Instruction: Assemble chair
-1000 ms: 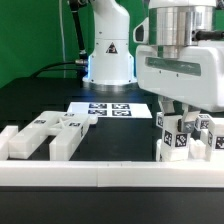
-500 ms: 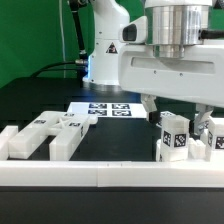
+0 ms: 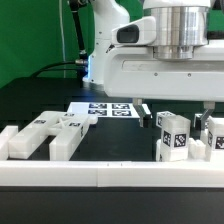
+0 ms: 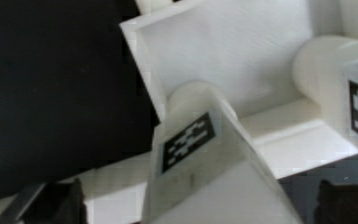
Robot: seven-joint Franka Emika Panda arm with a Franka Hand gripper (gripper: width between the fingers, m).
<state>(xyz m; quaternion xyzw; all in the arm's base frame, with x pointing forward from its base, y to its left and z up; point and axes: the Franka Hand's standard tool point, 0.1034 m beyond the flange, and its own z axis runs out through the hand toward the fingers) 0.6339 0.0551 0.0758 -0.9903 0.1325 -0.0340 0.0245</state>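
Observation:
Chair parts lie in two groups. On the exterior view's left are white slabs and bars (image 3: 45, 137) with small tags. On its right stand upright white tagged posts (image 3: 173, 135), with another post (image 3: 215, 134) beside them. My gripper (image 3: 175, 112) hangs over the right group, with one dark finger on each side of the nearest post. It is open and holds nothing. In the wrist view the tagged post (image 4: 190, 142) rises between my fingers (image 4: 30, 203) from a white slab (image 4: 211, 45). A rounded tagged part (image 4: 345, 75) sits beside it.
The marker board (image 3: 104, 108) lies flat behind the parts. A white border rail (image 3: 100, 176) runs along the front edge. The arm's white base (image 3: 108, 55) stands at the back, before a green backdrop. The table top is black.
My gripper has turned and opened wider over the nearest tagged post. The chair parts have not moved.

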